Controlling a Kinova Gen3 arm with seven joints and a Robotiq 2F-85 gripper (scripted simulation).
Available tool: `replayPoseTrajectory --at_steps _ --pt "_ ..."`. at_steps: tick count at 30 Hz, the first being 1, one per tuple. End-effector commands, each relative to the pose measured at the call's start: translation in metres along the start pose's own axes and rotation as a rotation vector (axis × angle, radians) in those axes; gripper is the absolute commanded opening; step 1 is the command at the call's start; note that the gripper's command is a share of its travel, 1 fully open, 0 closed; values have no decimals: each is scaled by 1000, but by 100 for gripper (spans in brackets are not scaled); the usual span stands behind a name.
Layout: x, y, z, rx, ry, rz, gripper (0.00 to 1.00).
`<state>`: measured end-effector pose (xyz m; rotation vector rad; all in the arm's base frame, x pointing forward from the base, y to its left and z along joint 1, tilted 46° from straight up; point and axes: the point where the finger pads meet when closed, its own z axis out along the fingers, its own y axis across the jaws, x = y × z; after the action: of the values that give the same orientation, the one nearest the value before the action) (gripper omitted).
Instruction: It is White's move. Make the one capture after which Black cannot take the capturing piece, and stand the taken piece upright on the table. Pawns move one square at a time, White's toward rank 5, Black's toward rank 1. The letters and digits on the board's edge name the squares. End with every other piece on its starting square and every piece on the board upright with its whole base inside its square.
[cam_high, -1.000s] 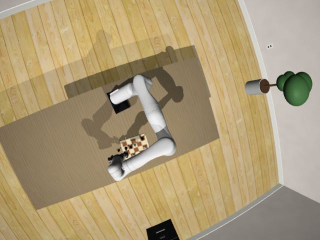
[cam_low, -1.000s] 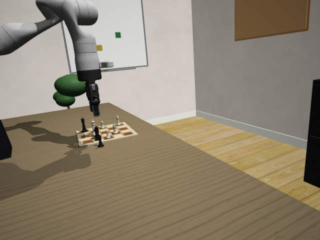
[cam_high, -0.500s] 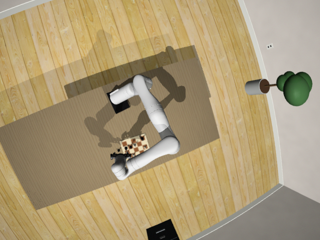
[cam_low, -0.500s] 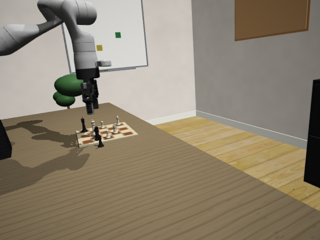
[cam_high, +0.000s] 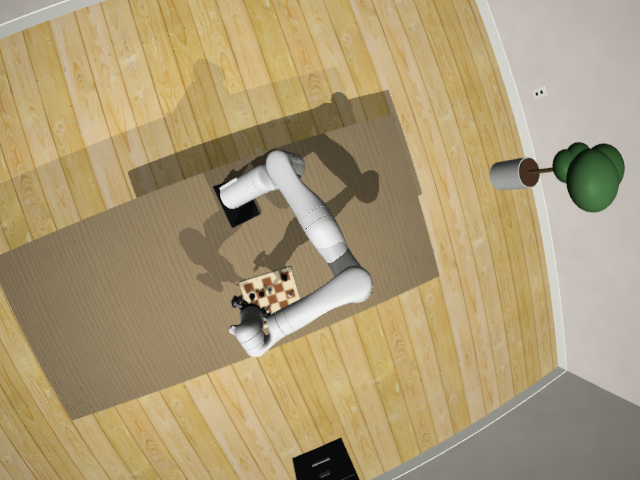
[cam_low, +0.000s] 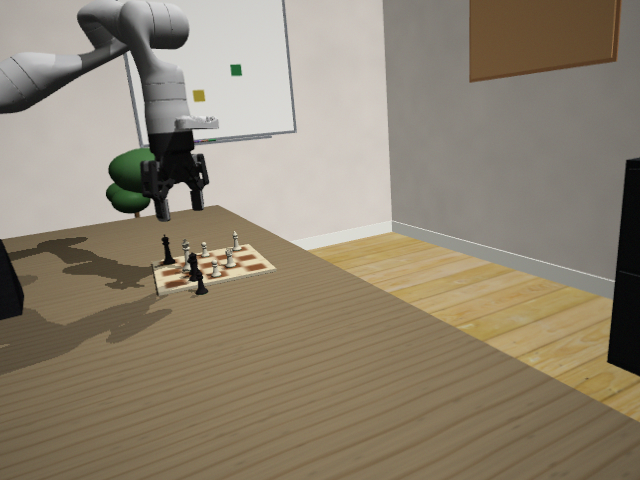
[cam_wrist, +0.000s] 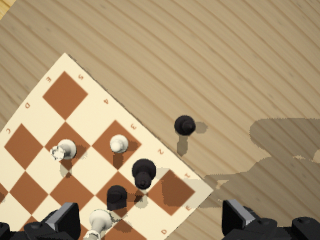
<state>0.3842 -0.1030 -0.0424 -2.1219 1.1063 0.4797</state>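
Observation:
A small chessboard (cam_high: 273, 298) (cam_low: 221, 281) (cam_wrist: 63, 94) lies on the brown table (cam_low: 310, 361). A black pawn (cam_low: 201, 286) (cam_wrist: 184, 124) stands upright on the table just off the board's near edge. On the board stand a black king (cam_low: 166, 250), two more black pieces (cam_wrist: 143, 172) (cam_wrist: 116, 195) and several white pieces, among them one white piece (cam_wrist: 119, 143) next to the black ones. My gripper (cam_high: 240, 302) (cam_low: 179, 211) (cam_wrist: 150, 218) is open and empty. It hangs well above the board's corner near the black pieces.
The arm's black base (cam_high: 242, 214) stands on the table to the left of the board. A potted plant (cam_high: 589, 175) stands by the wall. A black cabinet (cam_low: 625, 263) (cam_high: 325, 462) stands on the floor off the table.

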Motion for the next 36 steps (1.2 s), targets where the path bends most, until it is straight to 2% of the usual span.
replayPoseTrajectory --at_steps 1,17,29,36 --pt "-6 -9 -1 -7 2 22 100" --pt "-37 -37 -8 4 7 508 100" --pt "-49 -48 -11 14 8 693 100" --pt "-51 -51 -11 16 8 736 100"
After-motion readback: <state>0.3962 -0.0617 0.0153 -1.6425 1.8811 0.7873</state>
